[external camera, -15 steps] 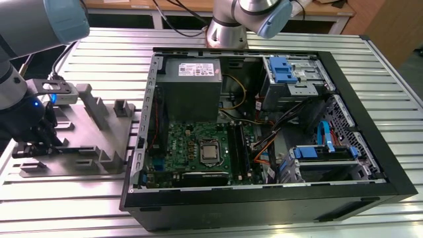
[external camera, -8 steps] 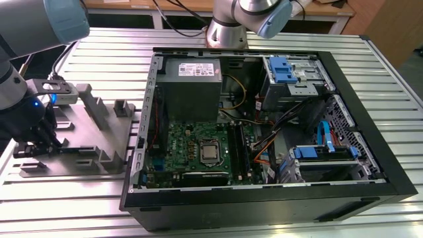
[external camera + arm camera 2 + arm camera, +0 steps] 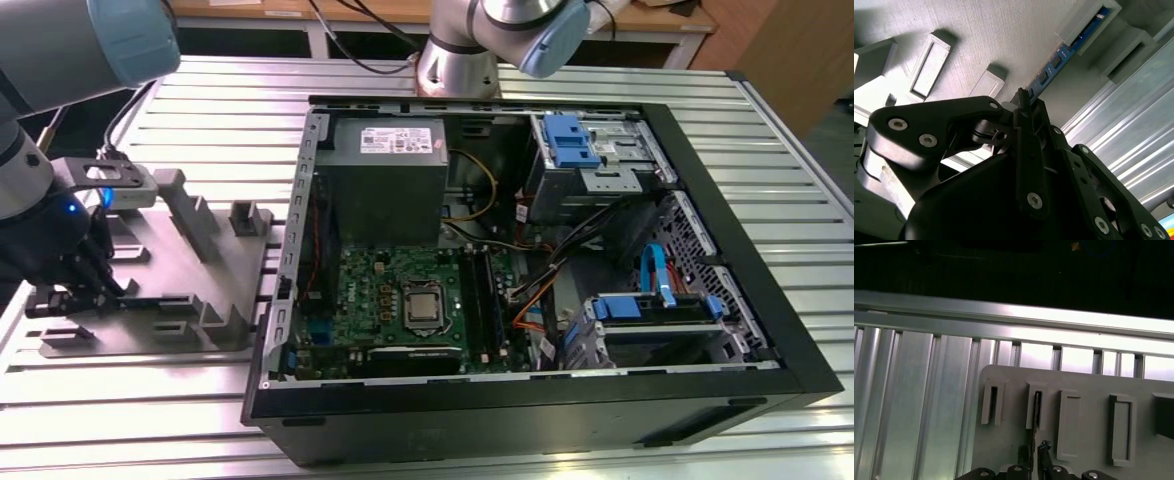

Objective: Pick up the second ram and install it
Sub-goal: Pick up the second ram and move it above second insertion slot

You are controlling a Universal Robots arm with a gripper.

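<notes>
Your gripper [image 3: 1023, 96] is closed to a slit, its 2 fingertips [image 3: 1044, 450] pinching the near end of the second ram [image 3: 1056, 62], which runs ahead of them in its grey holder [image 3: 1004, 30]. Nothing is lifted yet. The carry to the motherboard [image 3: 400, 290], well away from the hand, and the install are left.

Arm [image 3: 54, 60] reaching low at exterior view's left, end effector [image 3: 74, 298] pointing down

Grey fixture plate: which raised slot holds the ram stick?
The raised grey slot directly ahead of the end effector: a dark blue circuit-board stick stands in it; neighbouring slots show none.
</notes>
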